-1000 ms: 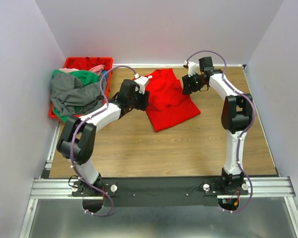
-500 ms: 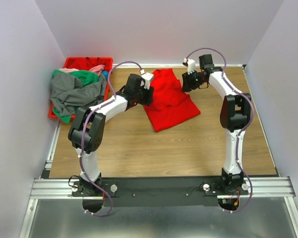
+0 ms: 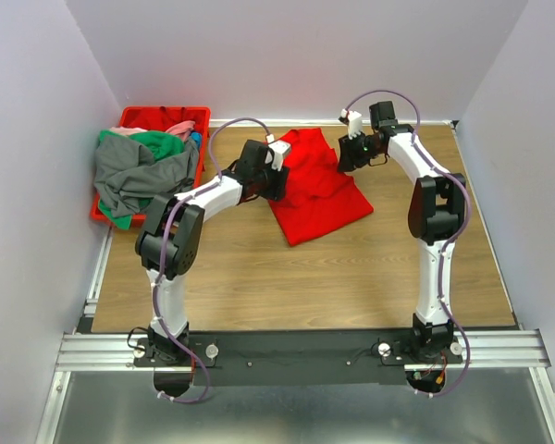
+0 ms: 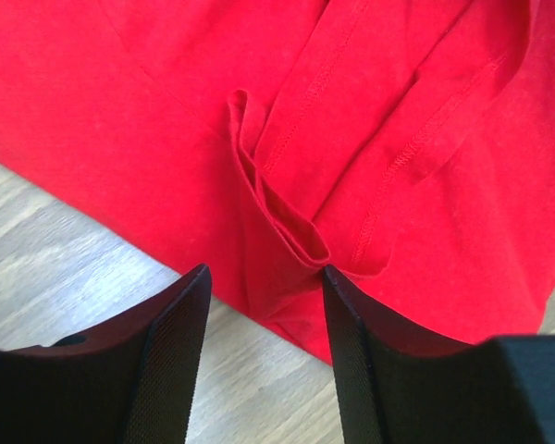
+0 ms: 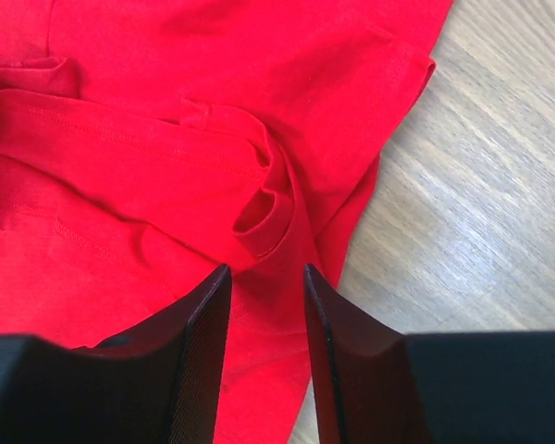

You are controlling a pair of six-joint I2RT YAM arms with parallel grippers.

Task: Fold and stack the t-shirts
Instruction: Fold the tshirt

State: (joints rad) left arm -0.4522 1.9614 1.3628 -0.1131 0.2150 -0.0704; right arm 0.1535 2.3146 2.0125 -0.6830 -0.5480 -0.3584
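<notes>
A bright red t-shirt (image 3: 316,192) lies partly folded and rumpled on the wooden table. My left gripper (image 3: 276,172) is open at its left edge. In the left wrist view (image 4: 264,277) its jaws straddle a folded ridge of the red cloth (image 4: 287,231) just above the wood. My right gripper (image 3: 344,155) is open at the shirt's far right edge. In the right wrist view (image 5: 266,273) its jaws sit over a small looped fold (image 5: 259,217). Neither holds cloth. A grey shirt (image 3: 137,178), a green shirt (image 3: 159,144) and a pink shirt (image 3: 179,128) are piled at the left.
The pile lies on a red plastic crate (image 3: 139,115) in the back left corner. White walls close in the table at the back and both sides. Bare wood (image 3: 287,277) stretches from the red shirt to the arm bases.
My left gripper has moved down and slightly right, at the red shirt's left edge. My right gripper has shifted slightly to the left. The shirt lies about as before.
</notes>
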